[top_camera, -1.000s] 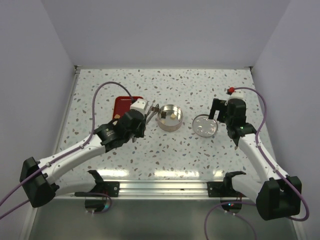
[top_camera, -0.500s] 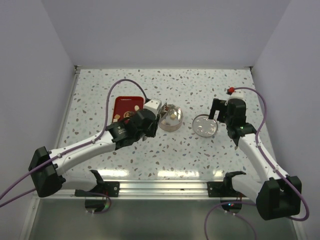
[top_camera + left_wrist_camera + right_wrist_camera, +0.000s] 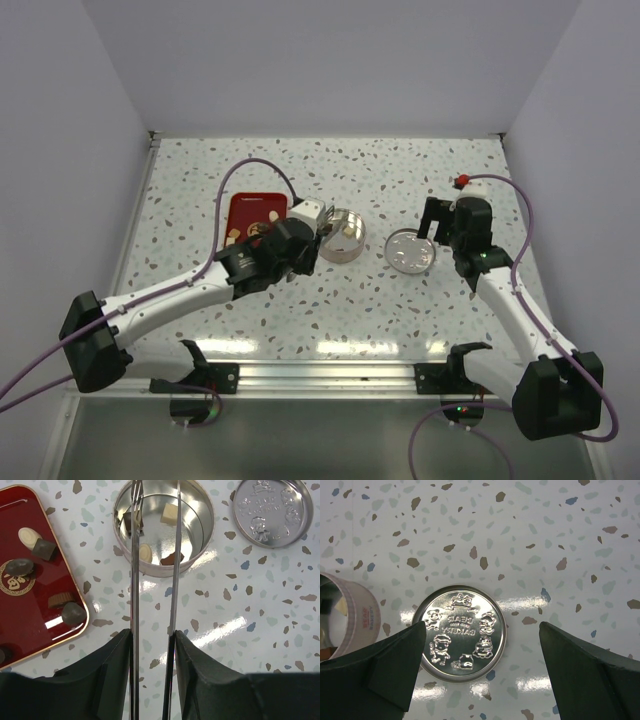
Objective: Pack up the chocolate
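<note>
While left gripper hangs over tin, jaws parted — right gripper spread above lid.

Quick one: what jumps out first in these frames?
The red tray at the left, with dark, brown and cream chocolate pieces on it, stands out most. Right beside it is the open silver tin with a few pieces inside, the left gripper poised above it, jaws apart and holding metal tongs. The embossed lid lies further right beneath the right gripper, jaws wide.
</note>
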